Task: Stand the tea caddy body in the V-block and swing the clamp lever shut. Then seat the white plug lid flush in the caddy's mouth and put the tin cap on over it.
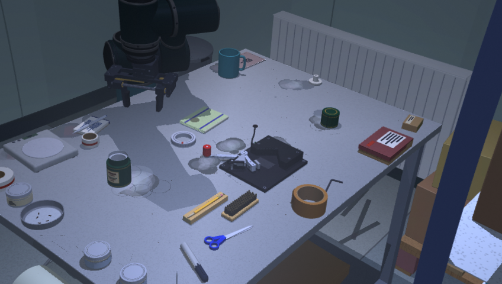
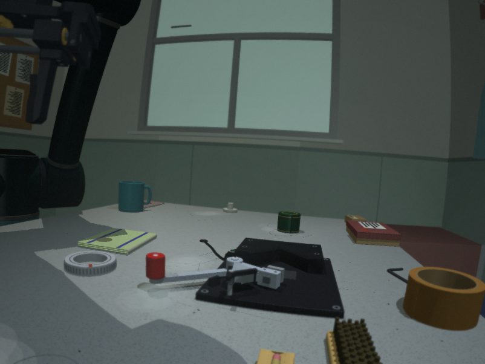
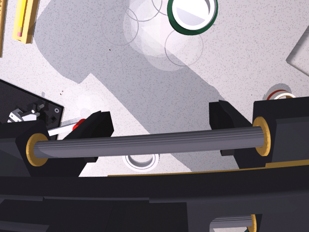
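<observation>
The green tea caddy body point(image 1: 118, 171) point(image 3: 192, 15) stands upright with its mouth open on the left part of the table, ahead of and below my gripper point(image 1: 142, 100) point(image 3: 159, 119), which hangs open and empty high above the table. The black fixture plate with the V-block point(image 1: 267, 160) point(image 2: 280, 270) sits mid-table. Its clamp lever point(image 2: 196, 274) with the red knob point(image 1: 206, 150) point(image 2: 155, 265) point(image 3: 79, 122) is swung out to the left. The white plug lid point(image 1: 315, 80) point(image 2: 230, 207) lies near the far edge. The green tin cap point(image 1: 330, 117) point(image 2: 288, 221) sits on the right side.
A toothed grey ring point(image 1: 183, 138) point(image 2: 90, 262) and a green notepad point(image 1: 204, 120) lie near the lever. A small tape roll point(image 1: 90, 138) and a scale point(image 1: 40, 149) sit left of the caddy. A teal mug point(image 1: 229, 63), a pencil block point(image 1: 205, 207), a brush point(image 1: 240, 205) and a tape roll point(image 1: 309, 200) lie around.
</observation>
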You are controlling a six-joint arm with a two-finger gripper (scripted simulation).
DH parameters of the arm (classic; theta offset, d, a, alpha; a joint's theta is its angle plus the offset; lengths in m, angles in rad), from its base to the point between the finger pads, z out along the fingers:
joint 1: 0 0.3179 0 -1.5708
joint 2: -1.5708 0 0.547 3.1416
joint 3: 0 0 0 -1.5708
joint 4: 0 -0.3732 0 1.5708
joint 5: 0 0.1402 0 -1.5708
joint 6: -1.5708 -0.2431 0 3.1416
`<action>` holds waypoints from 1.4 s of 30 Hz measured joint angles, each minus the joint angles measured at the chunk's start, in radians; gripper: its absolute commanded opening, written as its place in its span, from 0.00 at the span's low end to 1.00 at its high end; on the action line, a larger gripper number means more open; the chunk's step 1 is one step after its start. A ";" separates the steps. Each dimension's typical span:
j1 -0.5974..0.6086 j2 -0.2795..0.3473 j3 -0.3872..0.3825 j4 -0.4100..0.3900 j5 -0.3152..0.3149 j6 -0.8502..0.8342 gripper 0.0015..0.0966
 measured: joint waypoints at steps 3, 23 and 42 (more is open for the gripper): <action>-0.028 0.027 0.023 0.000 0.004 0.060 0.90; -0.131 0.145 0.140 0.000 0.005 0.294 0.90; -0.140 0.156 0.153 0.000 0.004 0.316 0.90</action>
